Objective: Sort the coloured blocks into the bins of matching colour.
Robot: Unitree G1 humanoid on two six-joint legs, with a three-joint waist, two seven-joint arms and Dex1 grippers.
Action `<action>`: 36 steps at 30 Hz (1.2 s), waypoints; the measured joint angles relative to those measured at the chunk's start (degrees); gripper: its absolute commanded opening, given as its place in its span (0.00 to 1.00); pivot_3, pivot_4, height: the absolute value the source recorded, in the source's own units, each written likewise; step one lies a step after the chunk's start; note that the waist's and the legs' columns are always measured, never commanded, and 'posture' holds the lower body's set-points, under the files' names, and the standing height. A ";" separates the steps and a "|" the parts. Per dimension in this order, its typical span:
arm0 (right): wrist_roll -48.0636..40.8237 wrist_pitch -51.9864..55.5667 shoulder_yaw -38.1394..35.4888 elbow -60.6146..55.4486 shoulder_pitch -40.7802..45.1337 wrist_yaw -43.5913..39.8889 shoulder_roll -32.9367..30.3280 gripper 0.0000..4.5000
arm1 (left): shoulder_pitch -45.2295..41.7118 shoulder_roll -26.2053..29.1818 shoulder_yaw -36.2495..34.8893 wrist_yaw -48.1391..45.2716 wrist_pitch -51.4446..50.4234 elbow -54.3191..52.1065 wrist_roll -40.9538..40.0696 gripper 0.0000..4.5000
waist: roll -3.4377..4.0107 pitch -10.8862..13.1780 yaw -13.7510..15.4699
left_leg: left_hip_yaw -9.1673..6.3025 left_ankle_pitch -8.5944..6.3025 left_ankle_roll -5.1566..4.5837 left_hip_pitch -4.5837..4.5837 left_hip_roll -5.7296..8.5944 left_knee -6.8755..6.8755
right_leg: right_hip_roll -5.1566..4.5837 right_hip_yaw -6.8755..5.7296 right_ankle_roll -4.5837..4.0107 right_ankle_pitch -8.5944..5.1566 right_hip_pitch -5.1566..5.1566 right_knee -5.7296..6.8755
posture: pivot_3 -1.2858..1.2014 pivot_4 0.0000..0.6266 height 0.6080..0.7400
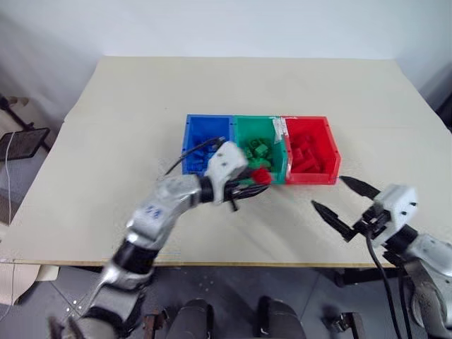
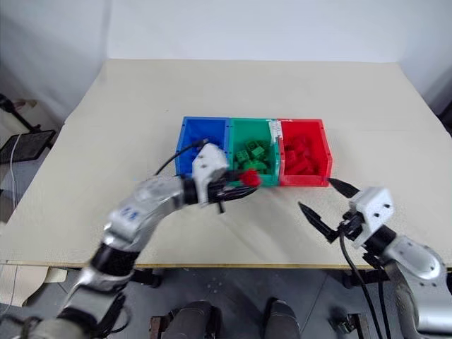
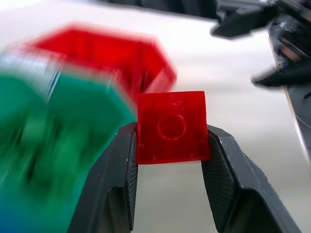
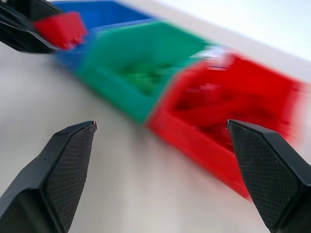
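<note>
Three joined bins stand mid-table: blue bin [image 1: 203, 138], green bin [image 1: 256, 134] holding green blocks [image 1: 256, 150], and red bin [image 1: 311, 150] holding red blocks [image 1: 305, 154]. My left gripper [image 1: 260, 176] is shut on a red block [image 3: 171, 127], held just above the front edge of the green bin. My right gripper [image 1: 337, 201] stands open on the near right, in front of the red bin, with nothing between its fingers.
A small white tag [image 1: 279, 130] sits on the wall between the green and red bins. The beige table [image 1: 127, 106] spreads wide on all sides of the bins. Its front edge [image 1: 268, 264] runs on the near side of both grippers.
</note>
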State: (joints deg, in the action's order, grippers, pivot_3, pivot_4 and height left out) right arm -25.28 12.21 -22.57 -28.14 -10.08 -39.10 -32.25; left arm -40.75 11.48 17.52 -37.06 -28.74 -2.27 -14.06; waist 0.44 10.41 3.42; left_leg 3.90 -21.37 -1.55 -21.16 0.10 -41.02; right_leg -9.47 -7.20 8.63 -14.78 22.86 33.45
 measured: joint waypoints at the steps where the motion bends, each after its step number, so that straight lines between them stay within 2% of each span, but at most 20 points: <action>1: 0.05 0.21 -1.39 -1.50 -2.31 1.08 0.37 1.00 | -2.95 -2.47 1.02 0.16 3.04 4.60 1.29 0.33 | 0.00 0.00 -0.02 | 0.00 0.00 0.00 0.00 0.00 0.05 | 0.00 -0.03 0.00 0.00 0.01 -0.03 | 0.52 0.24 1.00; 3: 0.18 0.50 -2.64 -3.92 -5.90 2.77 1.46 1.00 | -8.89 -6.75 1.86 1.13 9.54 13.65 4.36 0.33 | -0.05 0.03 0.02 | -0.04 0.01 -0.01 -0.04 -0.02 0.08 | 0.03 -0.15 0.00 0.00 0.01 -0.08 | 0.52 0.24 1.00; 5: 0.56 0.80 -3.61 -6.81 -9.03 5.00 2.98 1.00 | -17.41 -11.10 3.34 2.47 18.05 27.07 8.57 0.33 | -0.09 0.05 0.16 | -0.03 0.02 -0.05 -0.05 -0.01 0.09 | 0.02 -0.15 0.01 0.00 0.00 -0.13 | 0.52 0.24 1.00; 9: 0.84 1.52 -4.03 -10.55 -11.44 7.97 4.49 1.00 | -27.55 -16.23 3.27 6.57 28.10 46.20 13.47 0.33 | -0.10 0.06 -0.20 | -0.02 -0.05 -0.19 -0.04 -0.01 0.16 | 0.02 -0.11 0.02 0.00 0.00 -0.23 | 0.52 0.24 1.00; 13: 0.72 1.86 -2.22 -13.43 -13.40 9.68 6.42 1.00 | -32.15 -18.70 1.74 10.41 33.62 61.51 16.14 0.63 | -0.11 0.07 -0.50 | -0.01 -0.05 -0.21 -0.07 -0.03 0.30 | 0.02 -0.13 0.02 0.00 0.10 -0.27 | 0.52 0.24 1.00; 16: 0.69 2.16 -1.23 -14.35 -13.60 10.55 7.04 1.00 | -33.96 -18.55 -0.39 12.37 35.61 65.63 17.07 0.85 | -0.12 0.07 -0.43 | -0.01 -0.03 -0.24 -0.14 -0.02 0.29 | 0.02 -0.12 0.02 0.00 0.16 -0.26 | 0.52 0.24 1.00; 18: 0.68 2.43 -0.26 -14.39 -13.20 10.96 7.11 1.00 | -34.45 -18.56 -1.27 12.45 37.20 65.83 17.53 0.98 | -0.13 0.08 -0.21 | -0.02 -0.03 -0.25 -0.16 -0.01 0.25 | 0.01 -0.13 0.02 0.01 0.16 -0.27 | 0.52 0.24 1.00; 21: 0.58 2.91 0.00 -14.40 -12.67 11.01 7.01 1.00 | -32.79 -18.06 -2.92 10.06 39.46 63.15 17.26 0.99 | -0.12 0.07 -0.24 | -0.02 -0.04 -0.26 -0.17 -0.02 0.24 | 0.00 -0.13 0.02 0.01 0.16 -0.27 | 0.52 0.24 1.00; 25: -0.72 3.17 0.47 -13.68 -9.93 8.10 3.40 1.00 | -23.14 -14.55 -4.11 2.63 40.72 48.36 14.16 0.99 | -0.08 0.05 -1.14 | -0.02 -0.04 -0.26 -0.05 -0.07 0.26 | 0.00 0.01 0.02 0.01 0.21 -0.15 | 0.52 0.24 1.00; 30: -4.29 4.13 0.14 -7.42 -4.72 0.39 -3.64 1.00 | -9.07 -3.79 -6.24 -8.59 36.93 29.41 8.28 0.99 | -0.06 0.04 -2.21 | -0.16 -0.03 -0.24 0.06 -0.15 0.14 | 0.01 0.07 0.01 0.01 0.21 0.07 | 0.52 0.24 1.00; 36: -5.57 3.41 2.39 -0.20 1.31 -8.62 -8.91 1.00 | 5.51 13.33 -11.79 -17.26 35.25 17.52 4.59 0.99 | -0.06 0.04 -2.00 | -0.25 -0.06 -0.20 0.03 -0.14 0.08 | 0.01 0.10 0.02 0.01 0.22 0.05 | 0.52 0.24 1.00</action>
State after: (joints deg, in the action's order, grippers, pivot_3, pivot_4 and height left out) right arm -30.85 15.63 -20.18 -28.34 -8.78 -47.71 -41.16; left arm -35.24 24.81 5.73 -54.32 6.51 15.25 -9.47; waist 0.38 10.46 1.42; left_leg 3.65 -21.43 -1.75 -21.13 -0.04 -40.93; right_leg -9.47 -7.10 8.65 -14.77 23.07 33.50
